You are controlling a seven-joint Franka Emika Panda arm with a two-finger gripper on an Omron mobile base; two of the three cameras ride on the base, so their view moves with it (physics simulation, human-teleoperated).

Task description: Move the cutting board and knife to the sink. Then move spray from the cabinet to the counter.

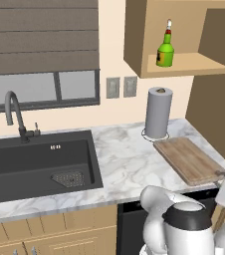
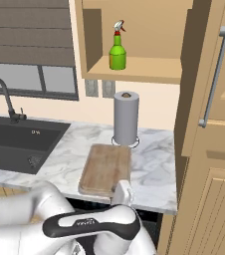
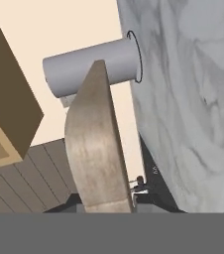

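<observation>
The light-brown cutting board (image 1: 189,159) is held up above the white marble counter (image 1: 124,159) right of the sink (image 1: 40,164), in front of the paper towel roll. My gripper (image 1: 224,177) is at the board's near right corner and is shut on its edge. From the right, the gripper (image 2: 123,187) meets the cutting board (image 2: 106,168) at its near edge. In the hand view the cutting board (image 3: 96,144) runs away from the bottom, and my fingertips are hidden. The green spray (image 1: 165,50) stands in the open cabinet (image 1: 134,40) niche. The knife is out of view.
A grey paper towel roll (image 1: 158,112) stands just behind the board. The black sink holds a drain grid and has a curved faucet (image 1: 12,112) at its back. A tall wooden door with a bar handle (image 2: 214,74) rises at the counter's right end.
</observation>
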